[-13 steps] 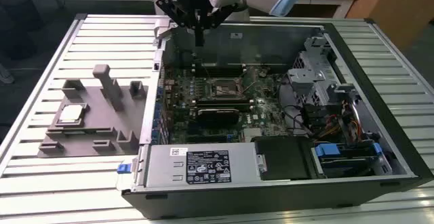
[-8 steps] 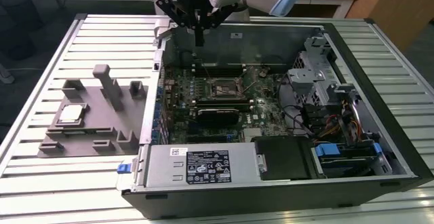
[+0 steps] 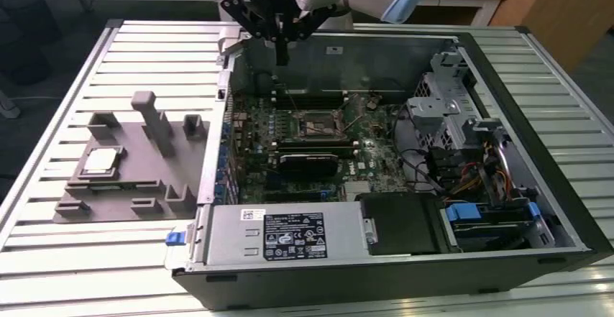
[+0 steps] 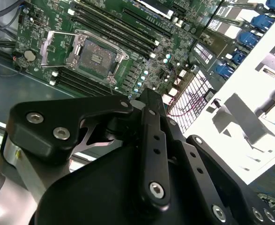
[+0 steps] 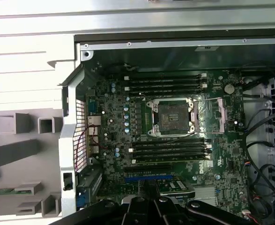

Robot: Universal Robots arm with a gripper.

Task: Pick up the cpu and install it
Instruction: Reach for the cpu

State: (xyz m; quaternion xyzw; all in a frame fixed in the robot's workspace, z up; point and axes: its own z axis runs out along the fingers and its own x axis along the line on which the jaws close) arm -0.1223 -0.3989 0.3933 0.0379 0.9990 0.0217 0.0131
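The cpu [image 3: 101,161], a small pale silver square with a tan rim, lies flat on the grey fixture plate [image 3: 111,203] at the exterior view's left, outside the computer case. My gripper [image 3: 281,57] hangs high over the case's rear wall, far from the cpu, its dark fingers [image 4: 150,123] drawn together with nothing between them. The silver socket frame [image 3: 315,124] on the green motherboard stands open with its metal lever raised. Both wrist views look down on this socket frame [image 4: 96,57] [image 5: 171,117].
The open computer case [image 3: 384,62] lies on a slatted metal table [image 3: 67,259]. A silver power supply [image 3: 287,234] fills its near side, and a drive cage [image 3: 443,108] with cables stands at the exterior view's right. Upright grey blocks [image 3: 152,119] rise from the fixture plate.
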